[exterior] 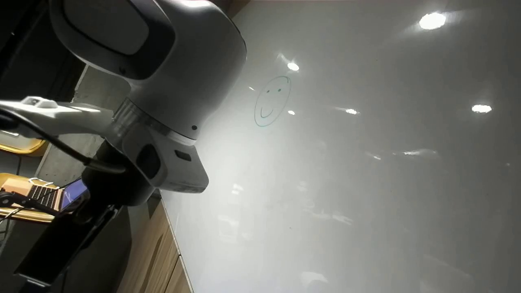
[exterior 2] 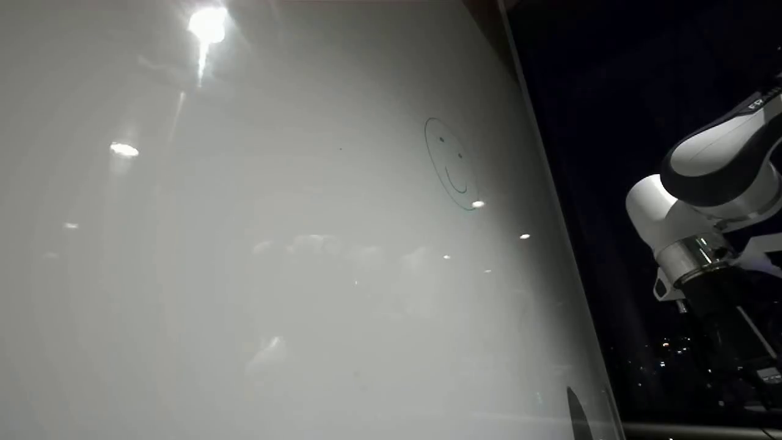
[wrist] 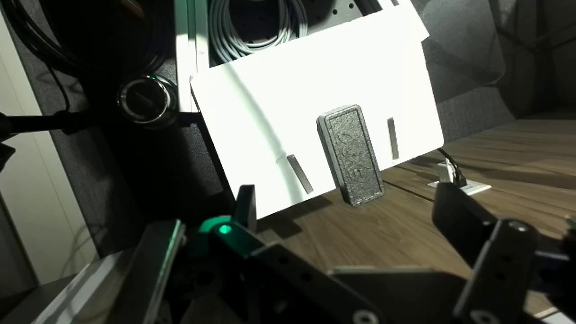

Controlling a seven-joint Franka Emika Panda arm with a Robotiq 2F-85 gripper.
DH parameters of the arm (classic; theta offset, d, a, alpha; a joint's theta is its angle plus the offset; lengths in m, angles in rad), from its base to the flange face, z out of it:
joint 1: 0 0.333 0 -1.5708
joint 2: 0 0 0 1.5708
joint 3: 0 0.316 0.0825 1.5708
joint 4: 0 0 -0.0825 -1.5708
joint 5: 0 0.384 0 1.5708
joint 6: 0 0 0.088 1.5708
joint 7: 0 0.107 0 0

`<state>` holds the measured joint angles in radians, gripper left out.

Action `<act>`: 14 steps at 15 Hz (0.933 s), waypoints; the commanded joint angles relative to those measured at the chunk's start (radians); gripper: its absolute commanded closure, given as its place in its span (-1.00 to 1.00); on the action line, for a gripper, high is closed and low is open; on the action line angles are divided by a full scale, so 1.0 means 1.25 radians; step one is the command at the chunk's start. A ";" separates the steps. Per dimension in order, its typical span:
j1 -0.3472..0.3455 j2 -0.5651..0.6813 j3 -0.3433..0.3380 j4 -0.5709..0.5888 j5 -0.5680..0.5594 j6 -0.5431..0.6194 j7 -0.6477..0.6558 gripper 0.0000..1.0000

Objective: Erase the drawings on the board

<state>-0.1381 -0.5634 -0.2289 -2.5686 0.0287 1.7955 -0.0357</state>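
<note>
Black two-fingered gripper point(wrist: 347, 210) found with fingers well apart; presumed eraser pickup calls for squaring them across the textured grey rectangular block's point(wrist: 353, 155) narrow width.

In an exterior view, the drawing point(exterior 2: 452, 164) lies on the board point(exterior 2: 275, 183), near its right edge; elsewhere, a block point(wrist: 353, 157) overlaps one edge of a panel point(wrist: 288, 99).
</note>
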 commanded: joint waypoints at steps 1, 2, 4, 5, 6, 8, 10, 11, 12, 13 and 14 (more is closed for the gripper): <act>-0.006 -0.014 0.025 -0.023 0.008 0.014 -0.012 -1.00; -0.003 -0.027 0.032 -0.039 0.007 0.024 -0.014 -1.00; 0.006 -0.079 0.051 -0.089 -0.002 0.074 -0.038 -1.00; 0.012 -0.101 0.058 -0.111 -0.002 0.104 -0.052 -1.00; 0.019 -0.132 0.063 -0.142 0.003 0.134 -0.068 -1.00; 0.035 -0.192 0.072 -0.191 0.020 0.189 -0.078 -1.00; 0.067 -0.187 0.081 -0.151 0.041 0.214 -0.075 -1.00; 0.082 -0.207 0.087 -0.167 0.048 0.241 -0.074 -1.00; 0.101 -0.208 0.101 -0.166 0.054 0.271 -0.069 -1.00; 0.118 -0.207 0.110 -0.164 0.060 0.292 -0.068 -1.00; 0.137 -0.186 0.129 -0.163 0.060 0.333 -0.062 -1.00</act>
<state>-0.0201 -0.8109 -0.1116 -2.7731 0.0729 2.1166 -0.1144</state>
